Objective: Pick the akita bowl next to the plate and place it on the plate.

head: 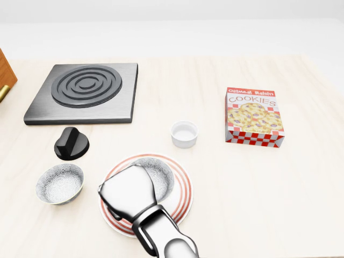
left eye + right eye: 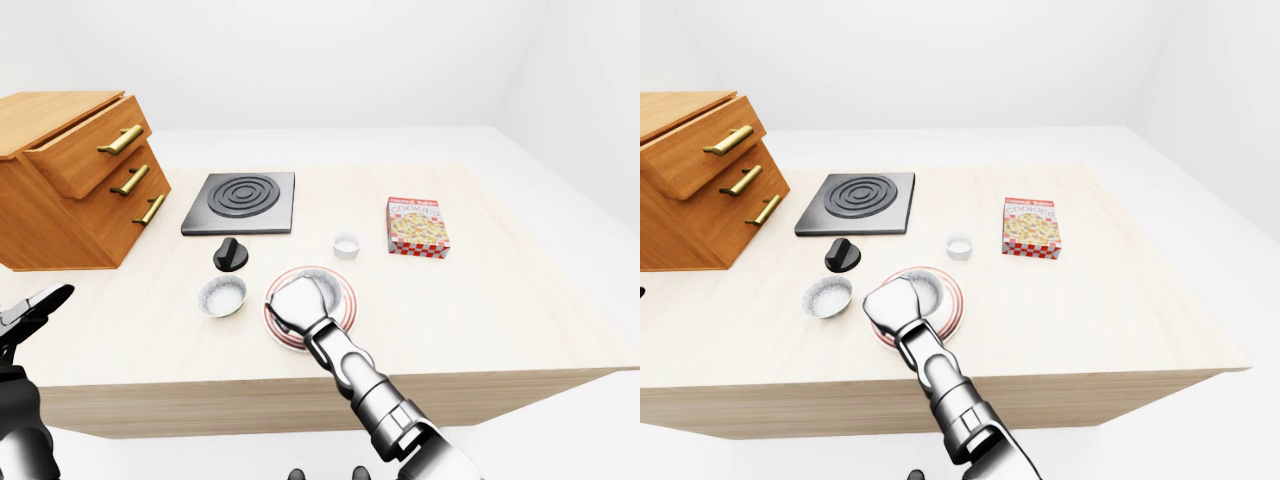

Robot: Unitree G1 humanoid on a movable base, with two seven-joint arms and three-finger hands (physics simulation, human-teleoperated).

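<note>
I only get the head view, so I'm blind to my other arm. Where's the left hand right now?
Observer: The left hand sits low at the left-eye view's left edge, fingers open, holding nothing.
Operator: What's that brown corner on my left?
Observer: A wooden drawer chest with three brass handles, standing on the table.
Operator: Any drawer open?
Observer: The top drawer seems pulled out slightly.

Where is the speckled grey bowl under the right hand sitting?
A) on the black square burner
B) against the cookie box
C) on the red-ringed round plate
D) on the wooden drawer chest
C: the speckled grey bowl lies inside the rim of the red-ringed round plate, partly covered by the right hand.
</note>
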